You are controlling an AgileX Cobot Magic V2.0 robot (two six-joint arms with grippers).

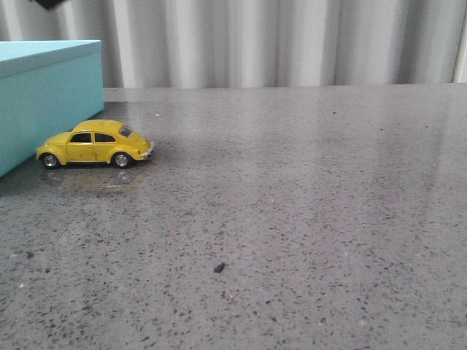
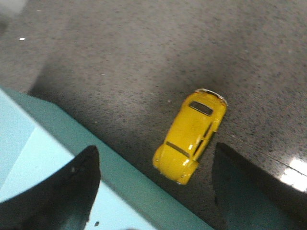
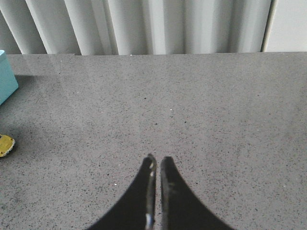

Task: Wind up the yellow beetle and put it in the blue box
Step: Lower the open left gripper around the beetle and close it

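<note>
Closed right hand hovers; yellow beetle sits beside blue box.

glossy yellow beetle, matte blue box

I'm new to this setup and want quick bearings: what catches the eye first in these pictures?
The bright yellow beetle stands on its wheels at the left of the grey speckled table, right in front of the big blue box. From above, the left hand hangs open over the car and the box's edge. The right hand is shut over bare tabletop, away from both.
</note>
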